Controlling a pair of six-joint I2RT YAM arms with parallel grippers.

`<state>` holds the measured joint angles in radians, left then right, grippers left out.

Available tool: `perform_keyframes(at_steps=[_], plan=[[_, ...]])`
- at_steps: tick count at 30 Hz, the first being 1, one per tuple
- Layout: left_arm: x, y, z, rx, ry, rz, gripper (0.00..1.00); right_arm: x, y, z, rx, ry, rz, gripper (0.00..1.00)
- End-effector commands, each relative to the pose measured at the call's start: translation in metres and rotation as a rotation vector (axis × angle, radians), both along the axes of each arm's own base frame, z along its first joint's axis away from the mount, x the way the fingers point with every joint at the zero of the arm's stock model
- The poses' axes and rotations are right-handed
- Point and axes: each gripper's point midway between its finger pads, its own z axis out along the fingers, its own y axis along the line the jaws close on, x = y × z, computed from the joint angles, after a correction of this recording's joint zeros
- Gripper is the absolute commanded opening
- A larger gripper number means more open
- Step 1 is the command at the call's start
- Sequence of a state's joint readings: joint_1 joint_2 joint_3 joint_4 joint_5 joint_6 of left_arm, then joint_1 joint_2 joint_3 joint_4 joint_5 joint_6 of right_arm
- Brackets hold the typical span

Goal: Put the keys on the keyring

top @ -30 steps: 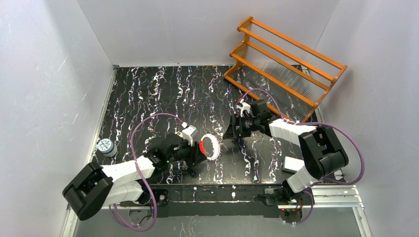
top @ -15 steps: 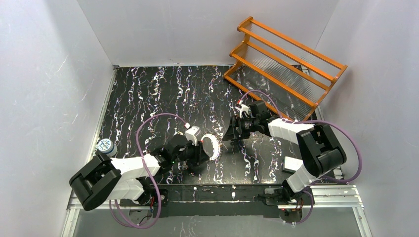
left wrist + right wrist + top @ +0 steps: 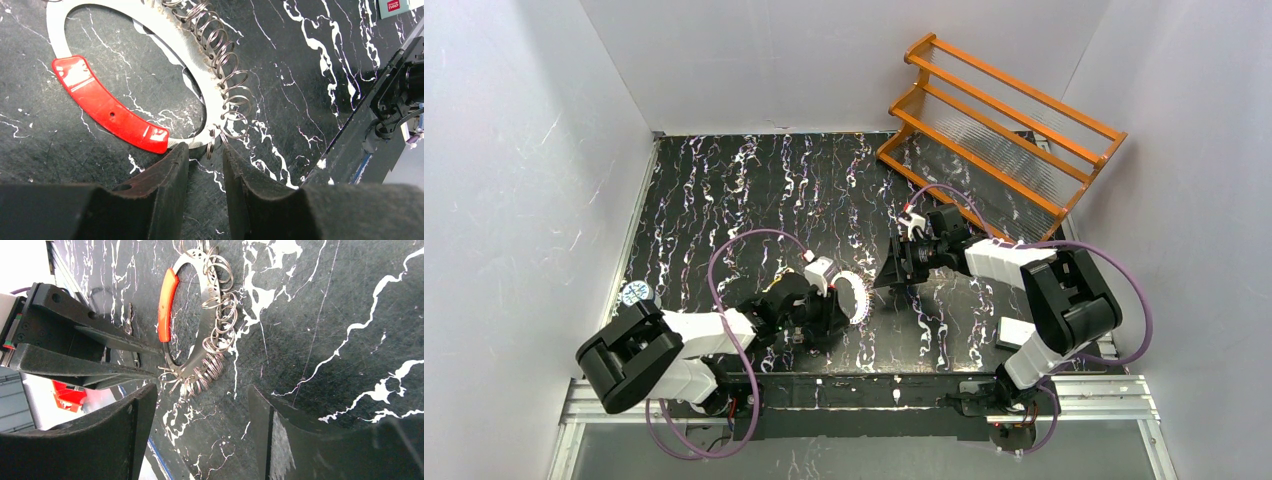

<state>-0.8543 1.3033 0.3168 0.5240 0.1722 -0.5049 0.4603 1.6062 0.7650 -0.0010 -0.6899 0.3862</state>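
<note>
The keyring (image 3: 854, 294) lies flat on the black marbled table, a silvery loop (image 3: 192, 55) with a red section (image 3: 107, 107) and several small wire rings (image 3: 227, 85) along its rim. My left gripper (image 3: 205, 152) is open by a narrow gap, its tips at the loop's near rim beside the red section, with one small ring (image 3: 211, 145) between them, ungripped. My right gripper (image 3: 200, 440) is wide open and empty, low just right of the loop (image 3: 200, 357). A slim metal piece (image 3: 129, 320), maybe a key, lies beyond the left fingers (image 3: 115, 342). The brass key is not visible.
An orange rack (image 3: 999, 130) stands at the back right. A small round white-blue object (image 3: 634, 293) sits at the left edge, behind the left arm. A white box (image 3: 1017, 332) lies by the right arm's base. The two grippers (image 3: 836, 305) (image 3: 892, 272) face each other across the loop.
My left arm has reached slightly lower at the loop, and its gripper now hides the red section from above. The right gripper has shifted only slightly.
</note>
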Motion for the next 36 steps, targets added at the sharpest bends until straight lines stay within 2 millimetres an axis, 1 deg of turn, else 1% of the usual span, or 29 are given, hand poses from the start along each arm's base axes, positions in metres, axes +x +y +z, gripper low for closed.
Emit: perform_keyframes(at_steps=[1, 2, 6, 9, 10, 13, 15, 16, 18, 22, 26, 30, 33, 36], plan=[[0.007, -0.012, 0.014, -0.029, -0.049, -0.019, 0.29, 0.009, 0.009, 0.016, 0.042, -0.042, 0.031, 0.73], [0.008, -0.012, 0.015, -0.029, -0.050, -0.018, 0.29, 0.005, 0.007, 0.014, 0.031, -0.021, 0.031, 0.73], [0.009, -0.009, 0.014, -0.025, -0.055, 0.000, 0.29, 0.000, 0.001, 0.010, -0.031, 0.005, 0.003, 0.69], [0.013, -0.004, 0.014, -0.015, -0.069, 0.036, 0.30, -0.011, 0.001, 0.008, -0.088, 0.009, 0.003, 0.68], [0.014, -0.001, 0.014, -0.009, -0.073, 0.051, 0.31, -0.015, 0.002, 0.008, -0.107, 0.011, 0.005, 0.66], [0.018, 0.009, 0.015, 0.012, -0.089, 0.099, 0.33, -0.033, 0.009, 0.008, -0.146, 0.021, 0.022, 0.59], [0.018, 0.015, 0.017, 0.020, -0.095, 0.122, 0.35, -0.043, 0.014, 0.010, -0.173, 0.014, 0.026, 0.58], [0.022, 0.021, 0.018, 0.027, -0.112, 0.153, 0.35, -0.048, 0.017, 0.011, -0.186, 0.010, 0.029, 0.57], [0.023, 0.027, 0.022, 0.024, -0.129, 0.179, 0.36, -0.055, 0.022, 0.013, -0.197, 0.012, 0.030, 0.55], [0.022, 0.037, 0.027, 0.018, -0.150, 0.215, 0.36, -0.067, 0.033, 0.013, -0.202, 0.043, 0.032, 0.47], [0.020, 0.041, 0.030, 0.003, -0.159, 0.227, 0.36, -0.073, 0.046, 0.009, -0.207, 0.073, 0.046, 0.42], [0.019, 0.042, 0.030, 0.001, -0.156, 0.227, 0.37, -0.074, 0.055, 0.003, -0.225, 0.091, 0.047, 0.38], [0.019, 0.042, 0.031, -0.003, -0.156, 0.226, 0.37, -0.073, 0.058, -0.001, -0.235, 0.100, 0.047, 0.37], [0.019, 0.042, 0.032, -0.005, -0.159, 0.227, 0.37, -0.073, 0.057, -0.007, -0.265, 0.108, 0.046, 0.37]])
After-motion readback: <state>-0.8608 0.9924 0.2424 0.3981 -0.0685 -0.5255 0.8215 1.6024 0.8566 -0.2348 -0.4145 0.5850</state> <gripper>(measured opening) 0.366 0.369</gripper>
